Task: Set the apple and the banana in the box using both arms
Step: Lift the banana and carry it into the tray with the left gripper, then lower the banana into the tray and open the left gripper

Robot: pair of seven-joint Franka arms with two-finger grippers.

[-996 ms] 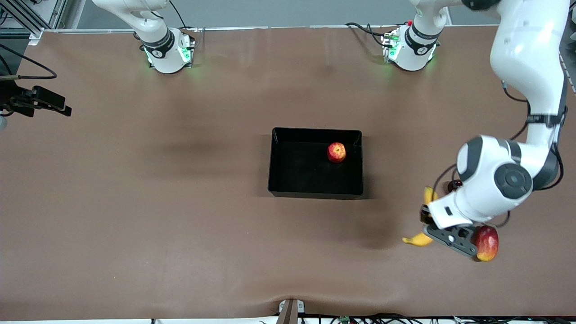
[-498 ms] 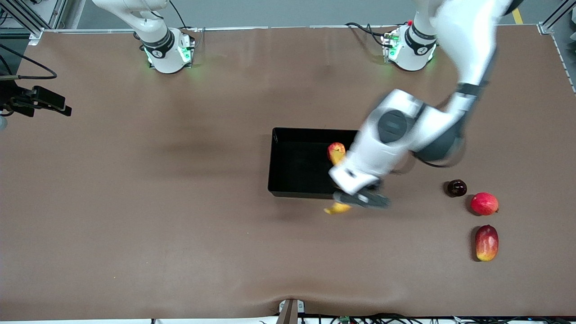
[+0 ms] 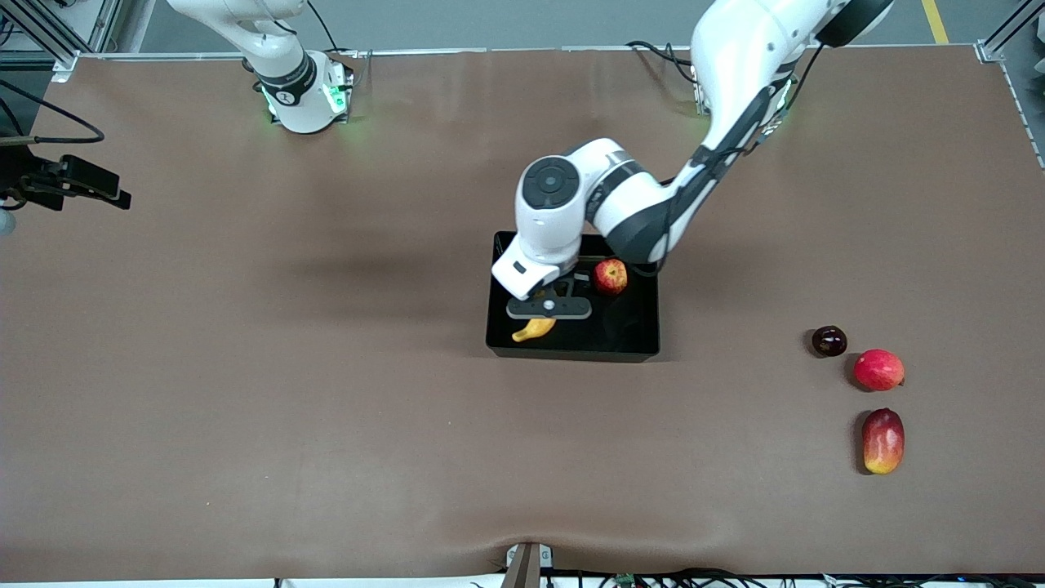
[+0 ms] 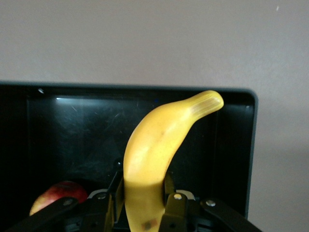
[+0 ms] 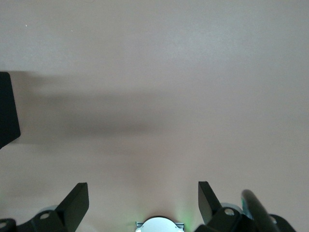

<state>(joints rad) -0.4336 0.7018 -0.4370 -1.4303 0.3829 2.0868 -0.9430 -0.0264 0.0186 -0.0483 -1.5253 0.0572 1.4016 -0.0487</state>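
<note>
black box [image 3: 645, 347]: apple [image 3: 611, 276] lodged inside; banana [image 3: 534, 329] clamped in left hand [image 3: 549, 308] over it, unreleased; right hand [image 5: 143, 203] parted, waiting.

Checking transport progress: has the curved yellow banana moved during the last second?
Yes. The curved yellow banana, held by the left gripper, travelled from beside the elongated red-yellow fruit to over the shallow black box.

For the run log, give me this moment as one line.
left tool: shut on banana, over box | apple: in box | right tool: open, waiting over bare table
</note>
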